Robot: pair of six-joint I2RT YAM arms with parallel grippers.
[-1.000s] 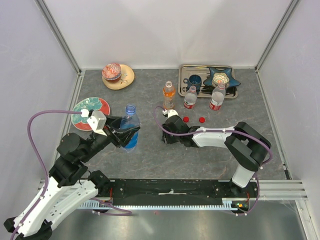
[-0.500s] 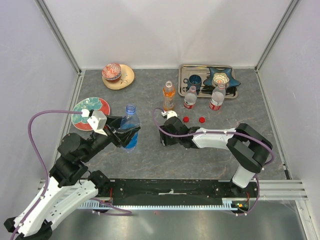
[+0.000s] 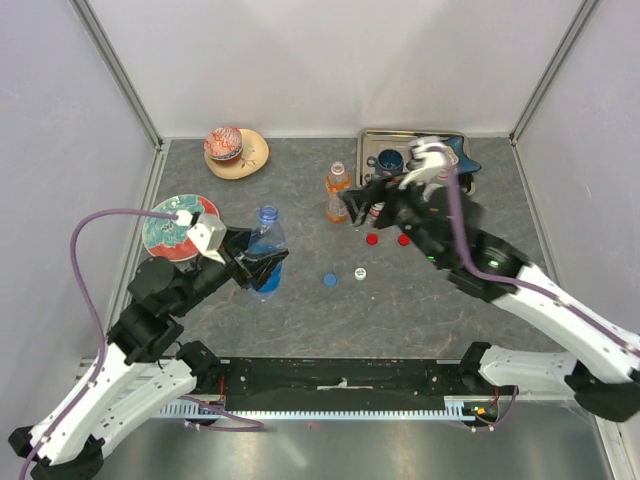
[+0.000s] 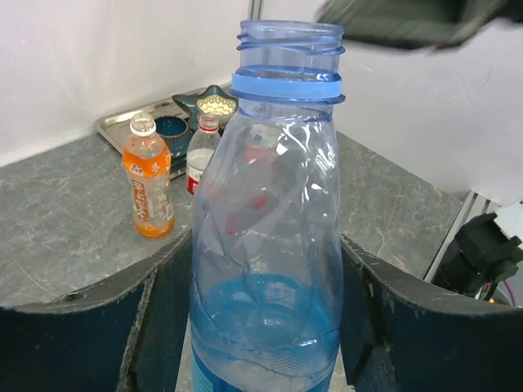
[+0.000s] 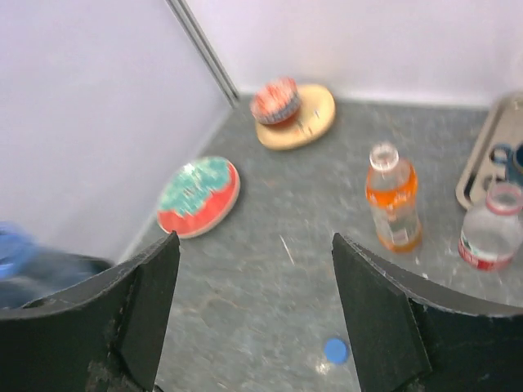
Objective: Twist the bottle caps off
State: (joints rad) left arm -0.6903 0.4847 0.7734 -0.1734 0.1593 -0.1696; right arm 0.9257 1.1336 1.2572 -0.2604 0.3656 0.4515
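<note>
Top external shows the left gripper (image 3: pixel 258 258) clamped around the body of the blue-tinted bottle (image 3: pixel 266 222), which is held in the air above the counter, left of the middle. In the left wrist view its fingers (image 4: pixel 163 302) sit against both sides of the dented plastic, and the threaded neck is bare. The blue cap (image 3: pixel 329 280) lies loose near the middle of the counter, with the white cap (image 3: pixel 360 272) just beside it and the two red caps (image 3: pixel 371 239) a little nearer the back edge. The orange bottle (image 3: pixel 337 192) stands toward the middle of the back edge with an open neck. A clear bottle (image 5: pixel 490 233) near the tray (image 3: pixel 400 135) in the back right corner also shows no cap, and the second one is hidden under the right arm. The right gripper (image 5: pixel 253 269) hangs above the counter, jaws wide apart with nothing between them. Every bottle I can see looks uncapped, so the step in hand is probably bringing the right gripper to the held bottle. That calls for keeping the left jaws closed so the light bottle is not tipped, while the right gripper comes to it.
</note>
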